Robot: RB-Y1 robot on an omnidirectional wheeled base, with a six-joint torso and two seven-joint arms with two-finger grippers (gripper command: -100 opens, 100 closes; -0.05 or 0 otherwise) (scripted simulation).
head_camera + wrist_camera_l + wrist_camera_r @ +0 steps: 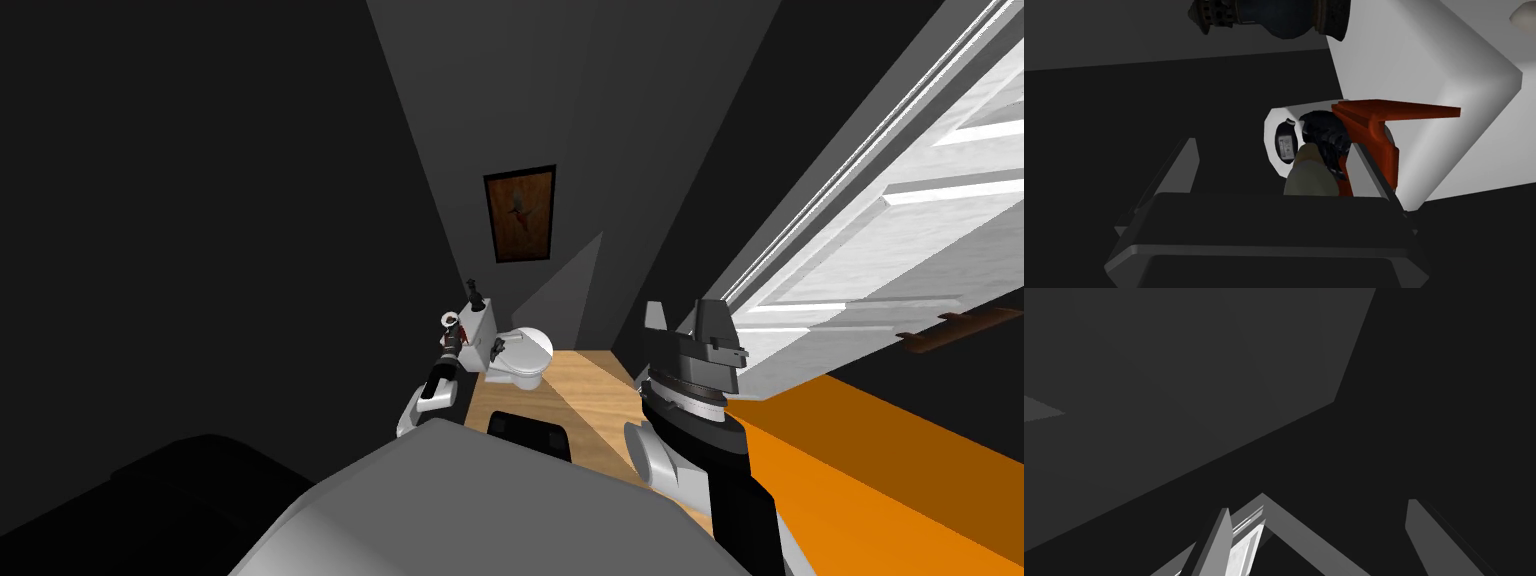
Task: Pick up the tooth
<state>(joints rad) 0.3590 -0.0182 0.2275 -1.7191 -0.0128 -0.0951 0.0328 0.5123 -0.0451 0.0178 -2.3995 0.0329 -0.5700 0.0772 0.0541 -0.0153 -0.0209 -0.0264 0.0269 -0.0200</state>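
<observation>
Tooth, one, pale olive, between left tool's two parted fingers.

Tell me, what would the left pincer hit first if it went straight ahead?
Probably the pale olive, brown-tipped tooth between the fingers of the open left pincer; the white toilet tank stands behind it.

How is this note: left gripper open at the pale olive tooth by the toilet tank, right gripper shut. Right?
One thing is wrong: the right gripper is open, not shut; the right wrist view shows its fingers standing well apart. The rest stands: the left gripper is open at the pale olive tooth by the toilet tank.
</observation>
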